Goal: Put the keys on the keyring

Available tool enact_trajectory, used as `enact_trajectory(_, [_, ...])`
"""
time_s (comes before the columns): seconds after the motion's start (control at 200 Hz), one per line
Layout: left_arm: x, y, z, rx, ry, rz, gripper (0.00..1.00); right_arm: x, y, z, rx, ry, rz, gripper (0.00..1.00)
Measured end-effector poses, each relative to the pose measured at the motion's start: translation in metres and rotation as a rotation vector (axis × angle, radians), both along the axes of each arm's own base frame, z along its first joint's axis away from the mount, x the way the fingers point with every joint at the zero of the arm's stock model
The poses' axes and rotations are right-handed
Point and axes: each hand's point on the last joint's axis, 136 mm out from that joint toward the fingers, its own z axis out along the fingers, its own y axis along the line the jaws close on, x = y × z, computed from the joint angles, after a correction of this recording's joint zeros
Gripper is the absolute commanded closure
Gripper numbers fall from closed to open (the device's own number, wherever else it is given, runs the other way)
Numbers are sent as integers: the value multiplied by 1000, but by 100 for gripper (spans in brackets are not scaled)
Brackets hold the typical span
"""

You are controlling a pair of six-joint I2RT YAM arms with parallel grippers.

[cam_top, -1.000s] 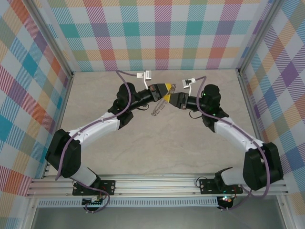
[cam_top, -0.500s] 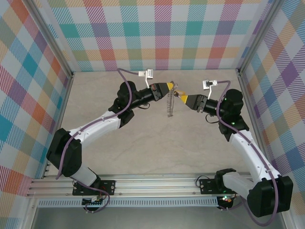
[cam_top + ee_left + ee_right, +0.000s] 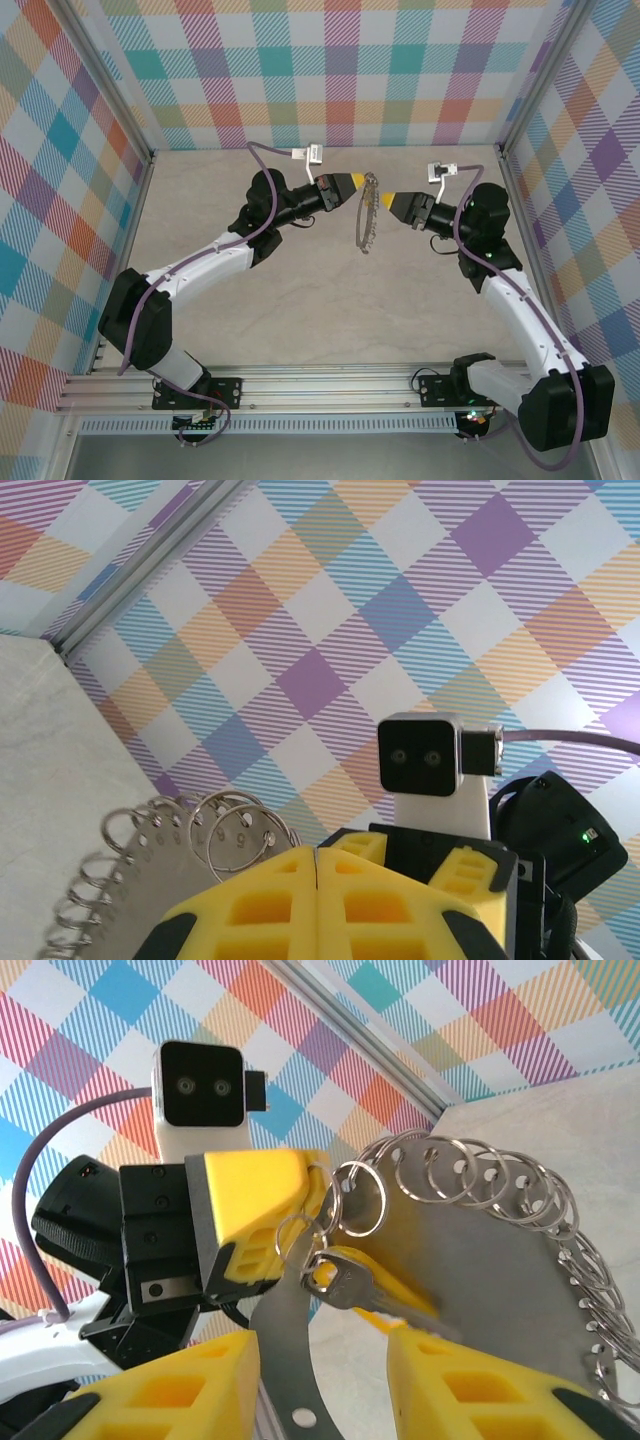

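**Honestly, the key is the fiddly bit, not the ring**

So from where I'm standing, the left gripper has its yellow tips pressed together on the top edge of the keyring. The rest of the ring dangles straight down below those tips, clear of the table. The right gripper sits just across from it, nose to nose. On its own wrist view its fingers are spread wide with nothing pinched between them.

The key is tiny. It sits just ahead of the right fingertips and right beside the left gripper's tips, up against the little split rings that run along the keyring's edge. I can't tell whether it's properly threaded on one yet or just resting there.

My read on handling:

- **Keyring:** metal, light, and hung from one point, so it'll probably swing and twist if anything nudges it. The small loops look loose and jangly. Holding it close to the loop being used, like the left gripper does, seems the way to keep it steady.
- **Key:** thin, smooth and light, so probably slippery. I'd take it by the silver head, flat between the pads, and leave the other end free.

Squeeze it off-centre and I reckon it pivots or pops out.
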Motion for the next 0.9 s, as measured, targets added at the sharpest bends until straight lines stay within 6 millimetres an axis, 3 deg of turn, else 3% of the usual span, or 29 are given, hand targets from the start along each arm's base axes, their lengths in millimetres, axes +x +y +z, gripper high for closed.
enact_trajectory(0.315, [0, 0, 2, -2, -3, -1, 100, 18, 6, 0, 36, 20, 21, 69])
enact_trajectory(0.745, [1, -1, 0, 0, 1, -2, 100, 18, 25, 13, 55, -13, 78, 75])
enact_trajectory(0.9, [1, -1, -1, 0, 2, 0, 100, 21, 27, 10, 53, -5, 82, 70])
